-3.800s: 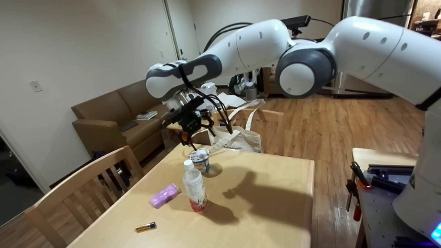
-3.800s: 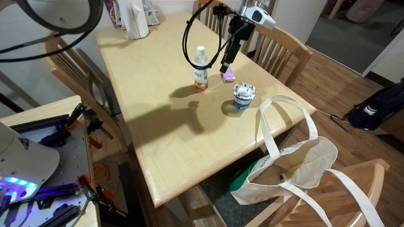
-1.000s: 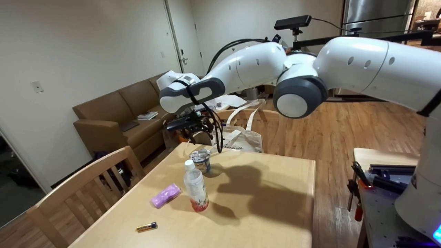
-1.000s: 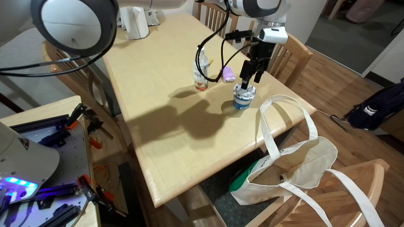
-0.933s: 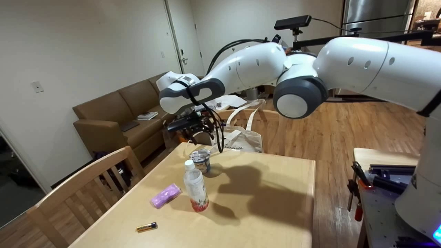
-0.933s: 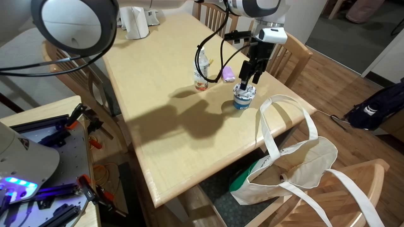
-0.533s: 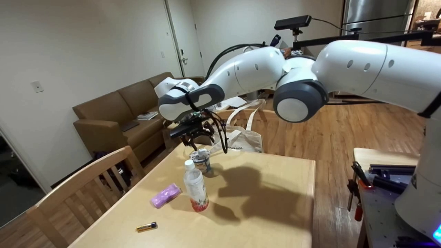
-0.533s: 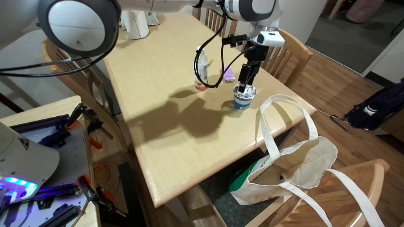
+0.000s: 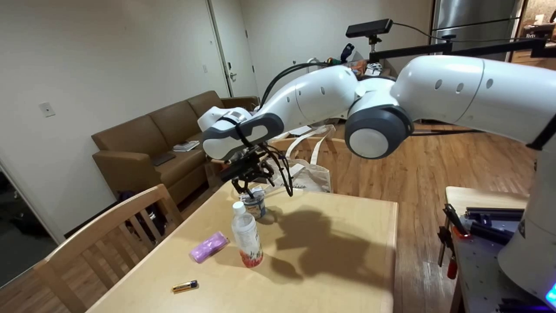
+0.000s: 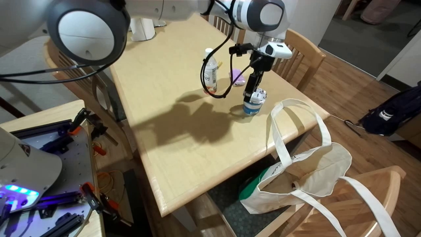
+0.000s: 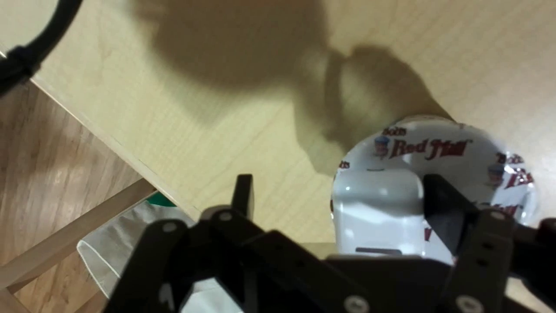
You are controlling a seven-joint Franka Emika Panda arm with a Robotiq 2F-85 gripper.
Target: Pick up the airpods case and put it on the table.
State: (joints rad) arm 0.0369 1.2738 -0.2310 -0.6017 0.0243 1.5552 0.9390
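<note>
Two black fingers [image 11: 244, 191] stand wide apart in the wrist view, gripping nothing, with the white airpods case [image 11: 378, 213] between them. One finger is right beside the case's edge, and whether the two touch I cannot tell; a plain gap separates the case from the other finger. The case lies on the shiny white lid [image 11: 478, 165] of a cup [image 10: 252, 109], and the lid's red print reads "Red Mill". Blue along its lower part, the cup stands upright on the pale wooden bench [image 10: 184, 171], near one end. Above, the white and grey arm [image 9: 308, 98] bends down over the cup, black cables [image 11: 21, 61] looping from its wrist, and its shadow [image 10: 210, 128] falls across the wood.

Farther along the bench, a clear bottle [image 9: 246, 237] with a white cap stands upright near the cup. Beside the bottle lies a purple packet [image 9: 209, 247], and in an exterior view a battery [image 9: 184, 286] lies near the packet. Just off the cup's end of the bench, a cream tote bag [image 10: 273, 199] sits gaping on a chair [image 10: 393, 176] with a dark patterned seat. Another wooden chair [image 9: 56, 261] stands along the long side, and beyond it a brown sofa [image 9: 134, 134] runs by the wall [image 9: 108, 52]. In an exterior view, a white package [image 10: 143, 31] stands at the bench's far end and a dark backpack [image 10: 388, 105] rests on the floor [image 10: 345, 82].
</note>
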